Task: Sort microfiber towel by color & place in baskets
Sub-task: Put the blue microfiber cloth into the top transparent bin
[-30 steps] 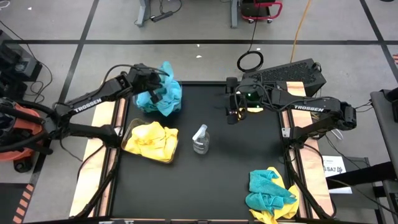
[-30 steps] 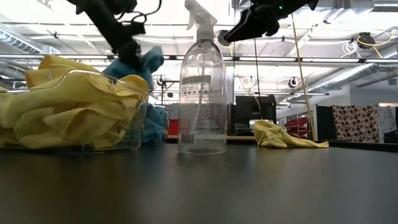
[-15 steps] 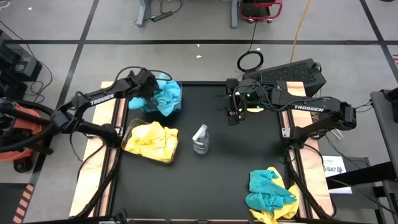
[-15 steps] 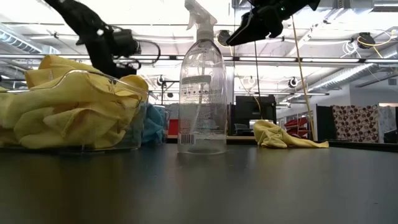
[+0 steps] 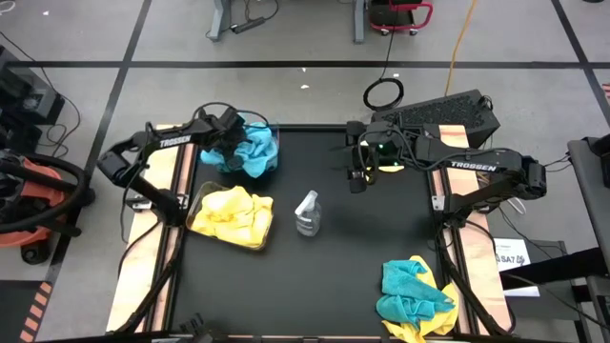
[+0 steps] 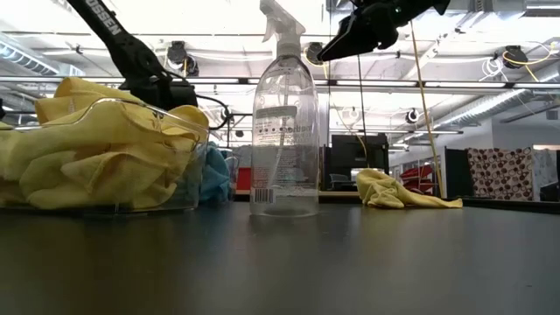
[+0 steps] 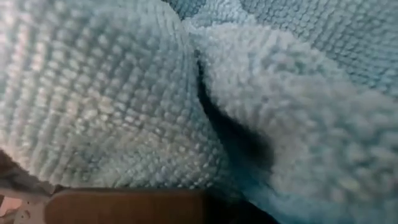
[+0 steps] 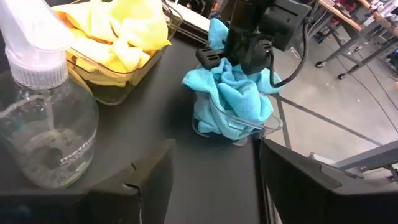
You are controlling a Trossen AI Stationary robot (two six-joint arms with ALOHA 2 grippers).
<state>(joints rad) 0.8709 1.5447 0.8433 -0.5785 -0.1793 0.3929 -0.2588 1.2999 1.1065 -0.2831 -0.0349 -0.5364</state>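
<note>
Teal towels, far left: bunched in the far clear basket (image 5: 250, 151) at the worktop's far-left corner; teal towel pile (image 8: 233, 99) fills it and spills above the rim.
Left tool (image 5: 229, 136): pressed down into that teal pile; fingers close to fully together; wrist view is filled with teal pile fabric (image 7: 124, 93), so a grip on cloth cannot be told.
Yellow towels, left: heaped in the near clear basket (image 5: 205, 227); yellow pile (image 6: 96, 153) rises above its rim.
Spray bottle (image 5: 307, 212): clear, upright, mid-worktop, just right of the yellow basket.
Right tool (image 5: 356, 176): hovering above the far-middle worktop (image 5: 362, 248), fingers (image 8: 305, 180) spread wide, holding nothing.
Unsorted towels: teal towel (image 5: 410, 291) lying over a yellow towel (image 5: 440, 307) at the near-right corner.
</note>
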